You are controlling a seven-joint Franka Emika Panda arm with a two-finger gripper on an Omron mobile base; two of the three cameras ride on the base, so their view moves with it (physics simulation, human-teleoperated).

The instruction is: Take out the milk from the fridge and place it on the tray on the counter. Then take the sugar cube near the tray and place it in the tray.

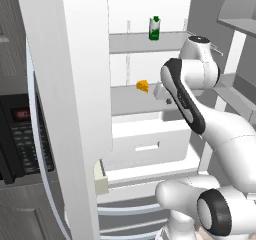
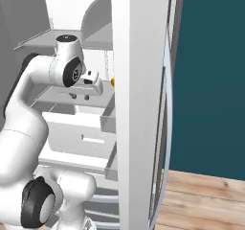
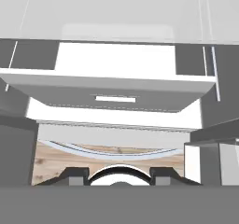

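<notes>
In the left base view, we see the large white fridge (image 1: 150, 84) with its doors open, and the small green and white milk carton (image 1: 155, 28) stands upright on the upper pale grey shelf (image 1: 145, 41), near the back. On the shelf below lies a yellow cheese wedge (image 1: 143, 86). The white robot arm with dark joints (image 1: 192, 99) reaches into the fridge at the height of this lower shelf, so the milk is above the hand and a little to its left, well apart from it. A white drawer (image 1: 147, 144) sits under the lower shelf, and a black microwave (image 1: 20, 134) is at the far left, beside the white door.

In the right base view, we see the two-finger gripper (image 2: 80, 96) hanging under the white hand, with its short dark fingers pointing down over the drawer area. A tall white door (image 2: 139, 104) hides most of the shelves here, and the small orange-yellow spot at its edge we cannot name with certainty.

In the hand view, we look down on the drawer front with its slot handle (image 3: 115, 99) and on a strip of wooden floor (image 3: 60, 160). The two dark finger tips (image 3: 78, 175) stand apart with nothing between them; whether they are fully spread we cannot tell.
</notes>
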